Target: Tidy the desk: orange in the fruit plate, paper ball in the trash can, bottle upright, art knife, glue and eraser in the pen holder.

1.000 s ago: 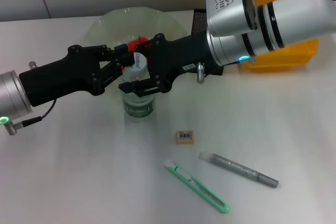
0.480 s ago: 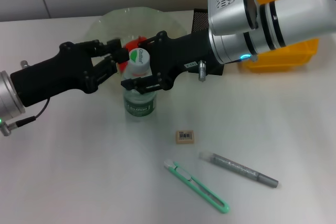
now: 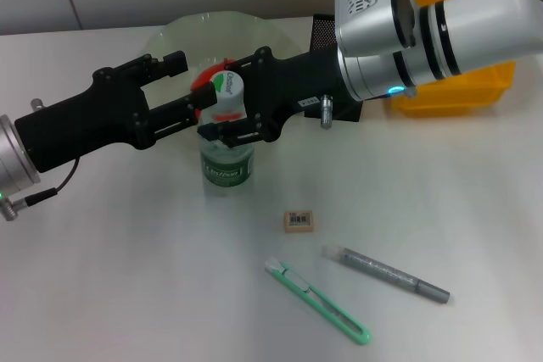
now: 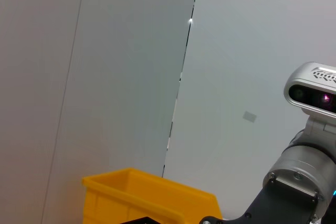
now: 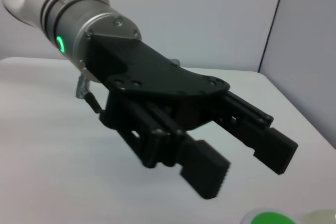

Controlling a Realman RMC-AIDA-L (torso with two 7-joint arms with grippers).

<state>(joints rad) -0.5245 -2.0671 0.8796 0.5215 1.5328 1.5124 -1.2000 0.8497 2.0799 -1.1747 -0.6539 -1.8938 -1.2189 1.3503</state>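
A clear bottle (image 3: 226,158) with a green-and-white cap (image 3: 226,86) stands upright in front of the glass fruit plate (image 3: 212,27). My right gripper (image 3: 227,129) reaches in from the right and is shut on the bottle's neck. My left gripper (image 3: 191,82) is open just left of the cap and touches nothing; it also shows in the right wrist view (image 5: 244,163). The orange (image 3: 206,80) lies in the plate, partly hidden by the fingers. The eraser (image 3: 299,220), green art knife (image 3: 318,301) and grey glue stick (image 3: 386,274) lie on the table. No paper ball is in view.
A black mesh pen holder (image 3: 321,33) stands behind my right arm. A yellow bin (image 3: 462,48) sits at the back right and also shows in the left wrist view (image 4: 147,198).
My left gripper has let go of the bottle top, opened partway and drawn back slightly to the left. The right gripper has kept its hold and the bottle stays upright.
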